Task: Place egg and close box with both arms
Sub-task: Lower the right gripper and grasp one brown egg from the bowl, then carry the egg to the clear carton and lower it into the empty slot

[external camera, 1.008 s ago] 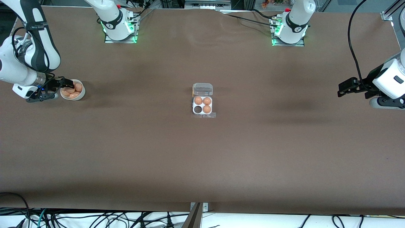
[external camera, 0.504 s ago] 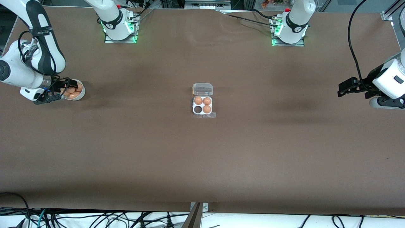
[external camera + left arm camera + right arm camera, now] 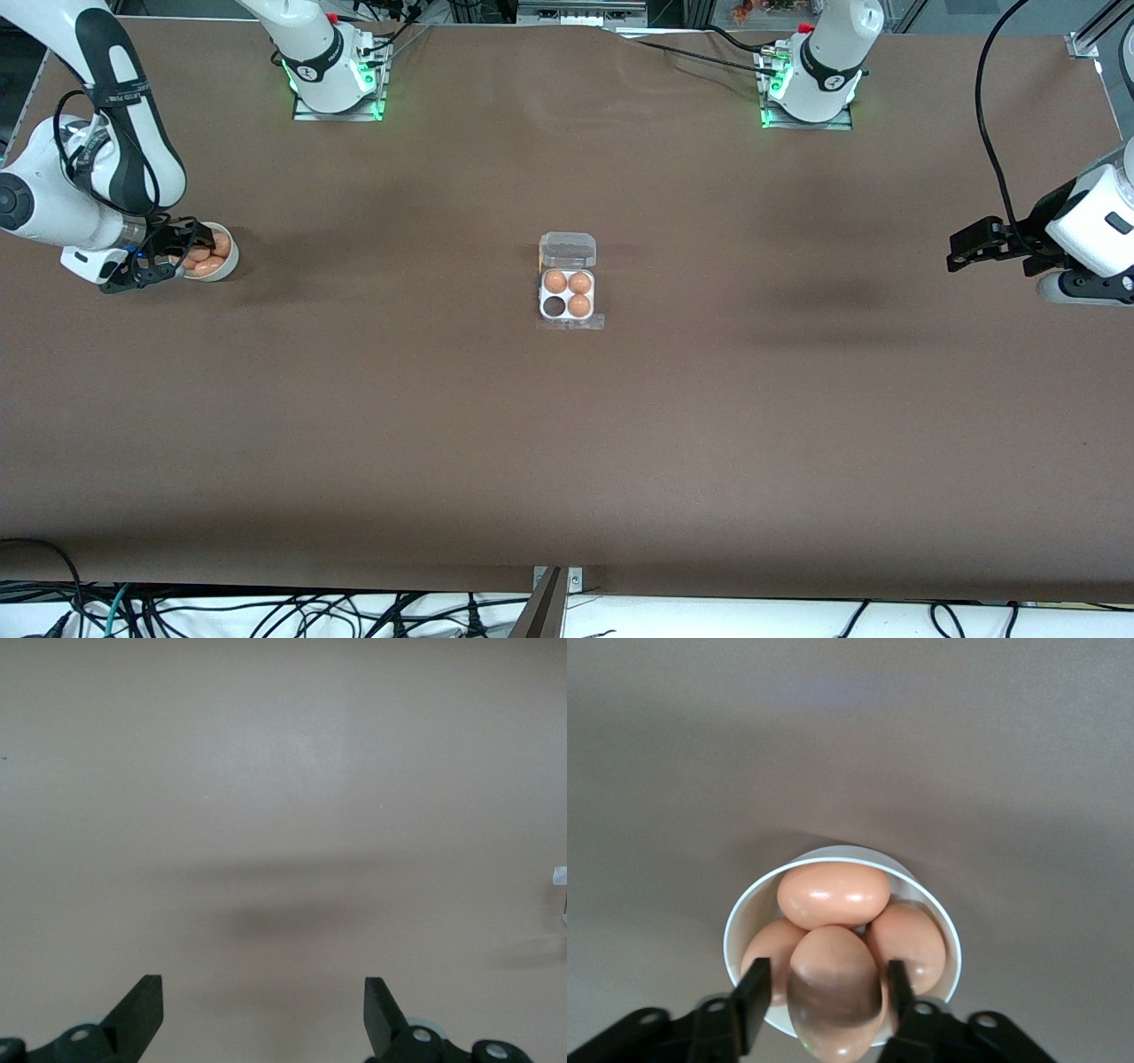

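R hand [image 3: 824, 992] sits in bowl [image 3: 213, 263] at R arm's end of table [image 3: 567, 443], fingers closed to egg [image 3: 833, 992] width w/ contact probable; L hand [image 3: 263, 1010] waits wide open, empty; box [image 3: 567, 297] mid-table, lid up, 1 cell vacant; risk: smooth shell slipping on lift.

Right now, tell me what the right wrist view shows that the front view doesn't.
Only the right wrist view: four eggs in the bowl, the right gripper with its fingers on either side of the top egg.

Only the front view: the box, lid open, with three eggs and one empty cell; the left gripper waits above bare table.

Both: bowl, eggs, right gripper, brown table.
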You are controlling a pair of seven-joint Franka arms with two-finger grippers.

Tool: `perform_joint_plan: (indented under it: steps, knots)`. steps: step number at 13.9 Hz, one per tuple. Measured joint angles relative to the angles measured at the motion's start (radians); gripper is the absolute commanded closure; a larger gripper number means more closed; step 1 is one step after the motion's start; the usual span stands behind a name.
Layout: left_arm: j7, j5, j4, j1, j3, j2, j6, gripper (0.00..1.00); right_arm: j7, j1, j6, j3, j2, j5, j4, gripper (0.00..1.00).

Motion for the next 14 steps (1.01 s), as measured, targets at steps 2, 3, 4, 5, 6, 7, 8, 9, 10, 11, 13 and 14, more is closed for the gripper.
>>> perform_joint_plan:
  steps: [2,3,4,5,6,7,8,9,10,11,13,14]
  knots:
    - [0.000,0.000,0.000,0.001,0.001,0.000,0.000,0.00,0.000,0.001,-0.001,0.000,0.002,0.000,0.003,0.59]
    - [0.000,0.000,0.000,0.001,0.001,0.000,0.000,0.00,0.000,0.001,-0.005,0.000,0.002,0.000,0.007,0.64]
    - [0.000,0.000,0.000,0.001,0.001,0.000,0.000,0.00,0.000,0.001,-0.011,0.000,0.005,0.000,0.009,0.65]
    - [0.000,0.000,0.000,0.001,0.001,0.000,0.000,0.00,0.000,0.002,-0.024,0.000,0.009,0.000,0.017,0.67]
    - [0.000,0.000,0.000,0.001,0.001,0.000,0.000,0.00,0.000,0.002,-0.045,0.000,0.015,0.000,0.030,0.69]
    - [0.000,0.000,0.000,0.001,0.001,0.000,0.000,0.00,0.000,0.003,-0.071,0.000,0.021,0.000,0.044,0.70]
    - [0.000,0.000,0.000,0.001,0.001,0.000,0.000,0.00,0.000,0.004,-0.100,0.001,0.027,0.000,0.061,0.70]
    - [0.000,0.000,0.000,0.001,0.001,0.000,0.000,0.00,0.000,0.004,-0.130,0.002,0.034,0.000,0.083,0.71]
    - [0.000,0.000,0.000,0.001,0.001,0.000,0.000,0.00,0.000,0.005,-0.160,0.002,0.042,0.000,0.108,0.71]
    - [0.000,0.000,0.000,0.001,0.000,0.000,0.000,0.00,0.000,0.006,-0.189,0.003,0.051,0.000,0.136,0.71]
    - [0.000,0.000,0.000,0.000,0.000,0.000,0.000,0.00,0.005,0.012,-0.282,0.010,0.077,0.008,0.217,0.71]
    - [0.000,0.000,0.000,-0.001,-0.001,0.000,0.000,0.00,0.013,0.015,-0.341,0.016,0.095,0.024,0.268,0.71]
